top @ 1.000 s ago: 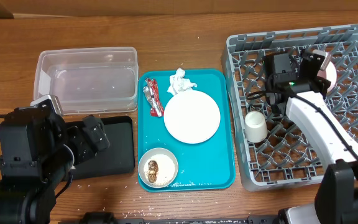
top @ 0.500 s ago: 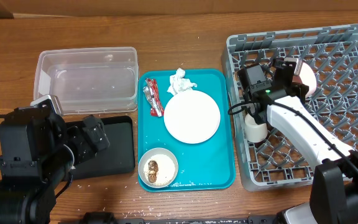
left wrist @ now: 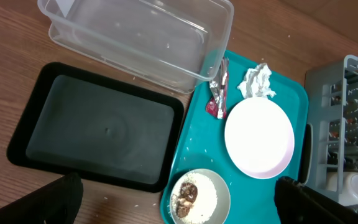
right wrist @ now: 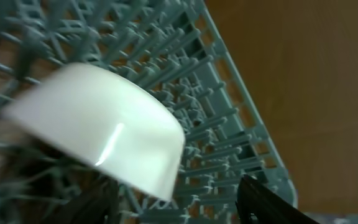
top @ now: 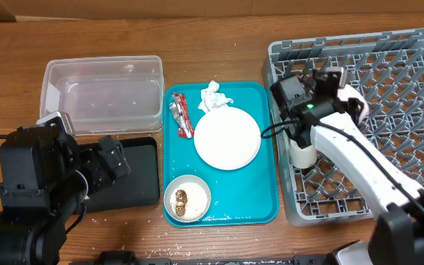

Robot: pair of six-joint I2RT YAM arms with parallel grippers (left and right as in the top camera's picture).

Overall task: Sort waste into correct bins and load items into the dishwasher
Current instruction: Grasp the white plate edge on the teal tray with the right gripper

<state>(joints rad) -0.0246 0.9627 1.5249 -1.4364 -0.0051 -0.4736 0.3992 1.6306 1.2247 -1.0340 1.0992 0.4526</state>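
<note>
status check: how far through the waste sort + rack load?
Done: the white cup sits in the grey rack. In hand: the right gripper is over the rack with the pale pinkish bowl right at it; grip unclear. Left: plate, scraps bowl, tissue and wrapper all on the teal tray; clear tub and black tray hold nothing.

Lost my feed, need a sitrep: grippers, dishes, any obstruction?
Left gripper open near shallow black rectangular tray. Right gripper at pale round bowl in grey pegged plastic dish rack, grip unclear. Small white cup close beside it.
</note>
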